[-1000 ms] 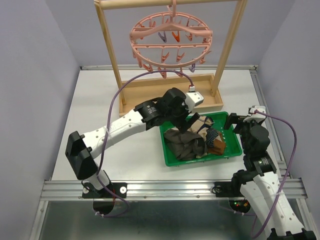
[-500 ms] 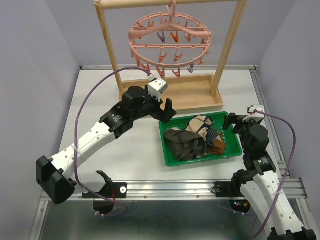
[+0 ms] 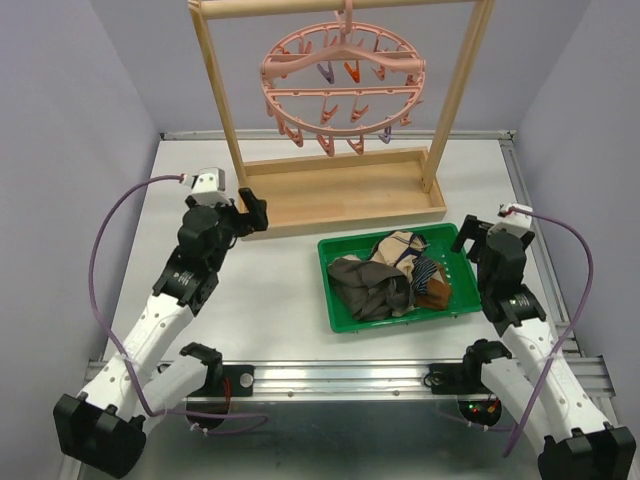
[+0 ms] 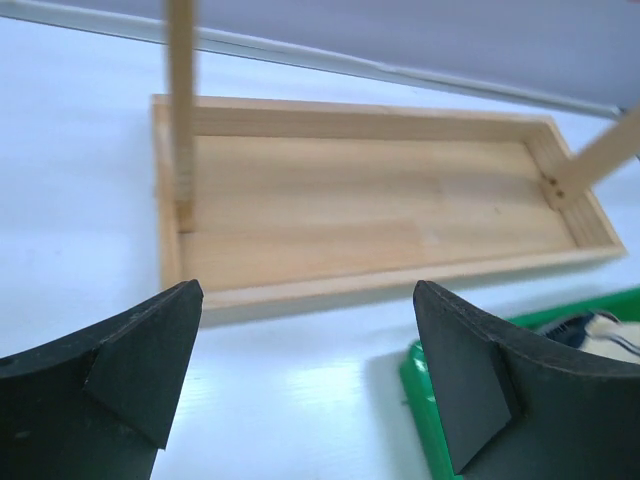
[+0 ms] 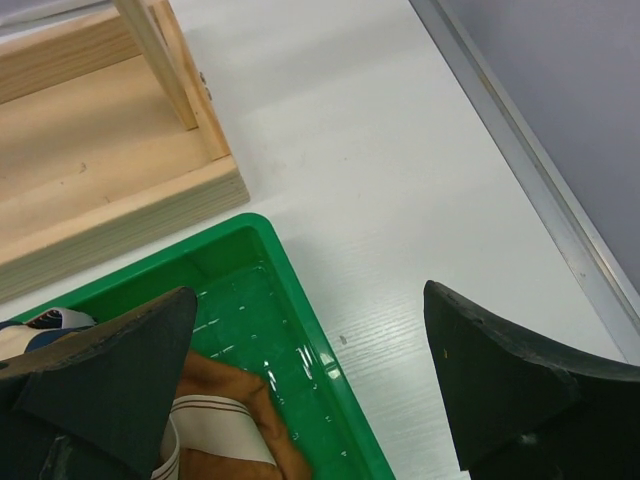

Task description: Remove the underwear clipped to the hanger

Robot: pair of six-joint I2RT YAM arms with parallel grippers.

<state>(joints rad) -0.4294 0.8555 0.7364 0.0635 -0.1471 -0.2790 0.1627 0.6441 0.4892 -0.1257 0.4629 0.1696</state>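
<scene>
Underwear (image 3: 385, 283) lies piled in green tray (image 3: 326, 285). Left gripper (image 3: 252, 212), spread & empty, is well left of it by wooden frame (image 3: 340, 197). Right gripper (image 3: 478, 237), spread too, is at tray's right rim.

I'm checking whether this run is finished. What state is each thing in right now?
wooden frame, upright.
hanger, hanging from the frame, no cloth on its clips.
green tray, flat, holding cloth.
underwear, off the clips, piled in the tray.
left gripper, open, empty.
right gripper, open, empty.
</scene>
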